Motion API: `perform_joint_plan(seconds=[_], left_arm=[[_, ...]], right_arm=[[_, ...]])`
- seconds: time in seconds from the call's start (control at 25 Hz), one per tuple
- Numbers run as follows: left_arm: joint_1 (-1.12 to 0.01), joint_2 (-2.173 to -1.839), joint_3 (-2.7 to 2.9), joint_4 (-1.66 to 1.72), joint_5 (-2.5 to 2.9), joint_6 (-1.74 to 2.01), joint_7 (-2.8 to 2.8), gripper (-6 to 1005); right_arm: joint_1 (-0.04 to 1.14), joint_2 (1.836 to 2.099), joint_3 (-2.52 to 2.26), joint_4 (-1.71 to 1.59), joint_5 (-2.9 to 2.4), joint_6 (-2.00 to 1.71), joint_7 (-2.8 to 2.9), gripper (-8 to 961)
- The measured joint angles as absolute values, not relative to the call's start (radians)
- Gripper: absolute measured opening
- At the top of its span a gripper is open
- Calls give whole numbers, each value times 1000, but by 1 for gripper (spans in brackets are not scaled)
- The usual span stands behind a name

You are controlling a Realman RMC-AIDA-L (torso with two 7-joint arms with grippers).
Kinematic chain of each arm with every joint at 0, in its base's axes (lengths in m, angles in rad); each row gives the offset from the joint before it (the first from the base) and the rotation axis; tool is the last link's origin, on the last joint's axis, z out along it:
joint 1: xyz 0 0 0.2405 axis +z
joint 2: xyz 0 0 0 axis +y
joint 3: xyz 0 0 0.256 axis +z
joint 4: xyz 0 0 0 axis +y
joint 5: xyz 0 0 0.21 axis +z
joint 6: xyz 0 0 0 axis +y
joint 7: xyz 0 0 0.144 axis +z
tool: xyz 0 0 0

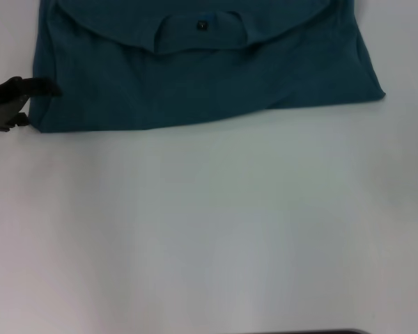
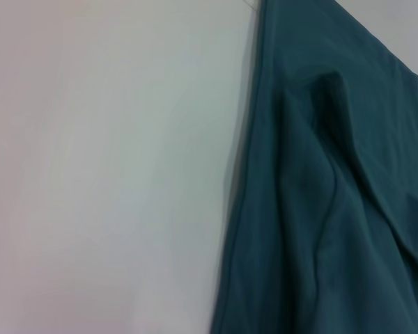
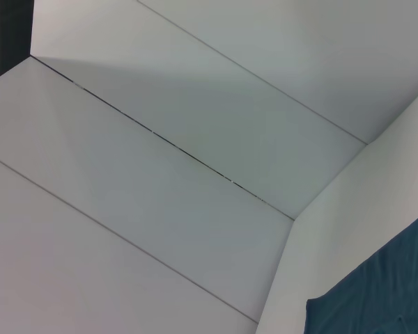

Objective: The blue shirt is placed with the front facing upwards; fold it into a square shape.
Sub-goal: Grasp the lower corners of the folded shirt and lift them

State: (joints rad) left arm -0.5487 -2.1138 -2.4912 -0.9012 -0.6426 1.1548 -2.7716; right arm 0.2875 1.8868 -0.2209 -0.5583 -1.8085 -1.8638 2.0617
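The blue shirt lies folded at the far side of the white table, its neck label showing on a folded-over layer. My left gripper is at the shirt's near-left corner, open, with one dark finger reaching over the cloth edge and the other just off it on the table. In the left wrist view the shirt shows as wrinkled layers with its edge running along the bare table. A small piece of the shirt appears in the right wrist view. My right gripper is out of view.
White wall panels fill most of the right wrist view. A dark strip shows at the table's near edge.
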Motion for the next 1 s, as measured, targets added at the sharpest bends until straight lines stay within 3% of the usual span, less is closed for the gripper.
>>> perform_joint_plan(seconds=[1.0], left_arm=[[-602, -2121, -2484, -898, -747, 1271, -2731, 910]], right_arm=[[286, 1887, -221, -560, -1809, -1865, 2061, 866]])
